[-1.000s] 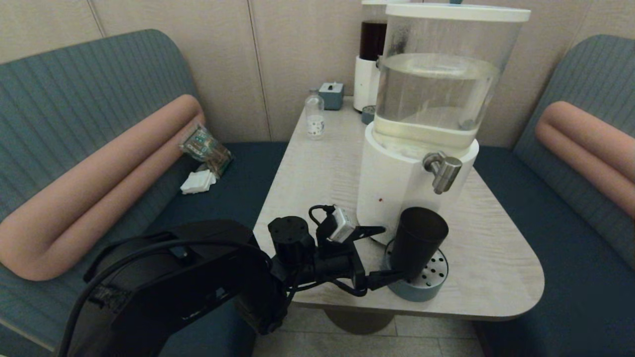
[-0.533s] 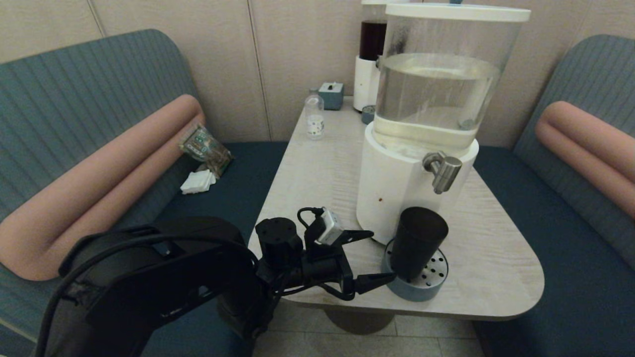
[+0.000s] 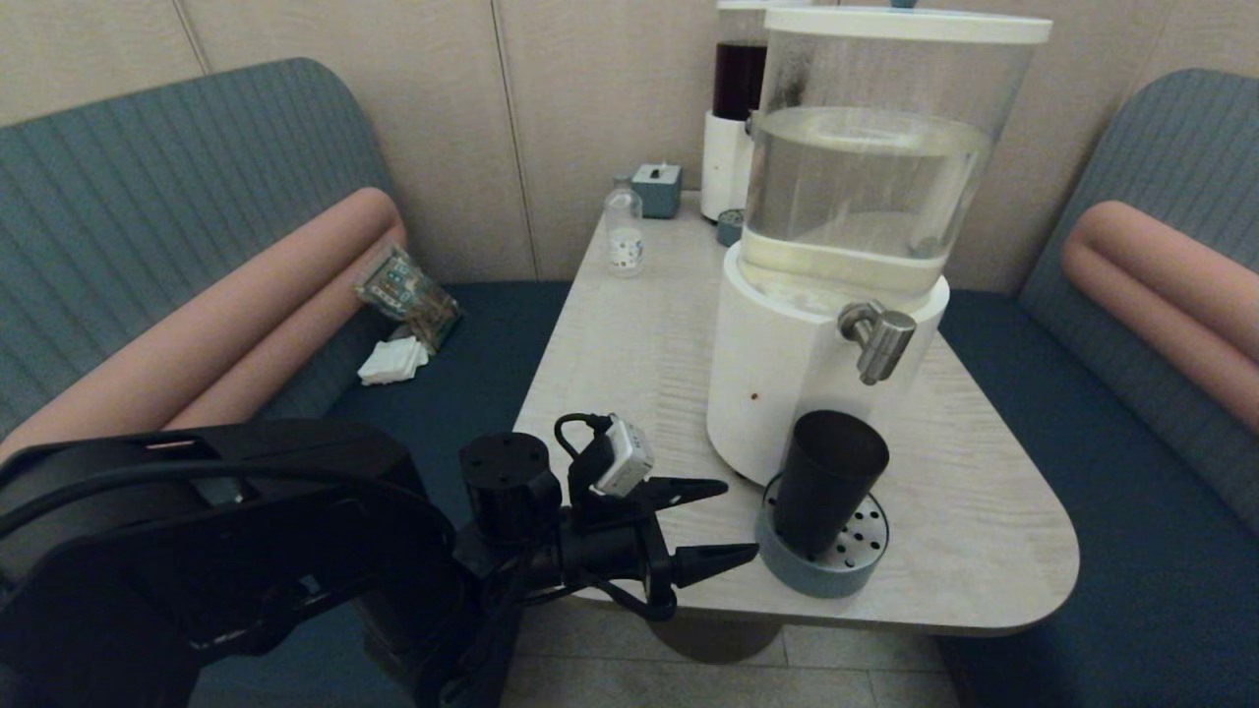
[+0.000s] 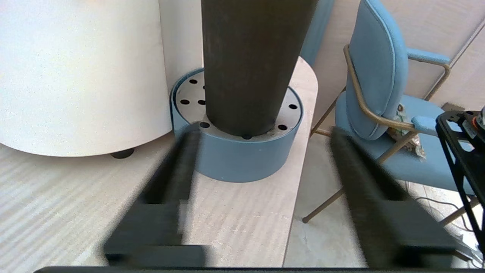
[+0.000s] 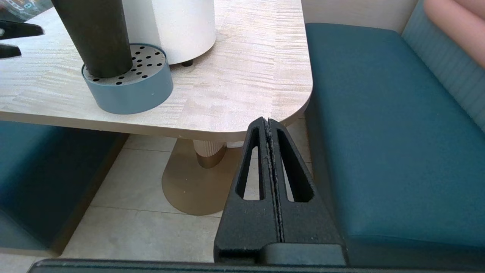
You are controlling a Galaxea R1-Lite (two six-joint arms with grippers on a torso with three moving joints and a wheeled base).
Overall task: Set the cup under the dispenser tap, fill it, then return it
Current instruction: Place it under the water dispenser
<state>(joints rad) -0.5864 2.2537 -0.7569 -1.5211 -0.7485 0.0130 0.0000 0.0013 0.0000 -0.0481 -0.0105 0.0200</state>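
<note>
- Your cup [image 3: 826, 482] stands upright on the perforated grey-blue drip tray [image 3: 836, 575], lower centre-right of the head view, right below the dispenser tap [image 3: 877, 339] (tap nozzle sits a bit to the right of the cup mouth).
- Left gripper [image 3: 723, 521] is lower centre of the head view, just left of the tray, fingers spread wide w/ nothing between them. It's apart from the cup.
- In the left wrist view you see the cup [image 4: 252, 64] filling the top centre, both fingers [image 4: 172, 167] low in the frame, short of it.
- Right gripper [image 5: 269, 125] shows only in the right wrist view, bottom centre: fingers pressed together, holding nothing, off the table [image 5: 242, 76] by its rounded corner.
- Can't tell if there's liquid in the cup.
- The dispenser's clear tank [image 3: 870, 177] is upper right, approx. half full.
</note>
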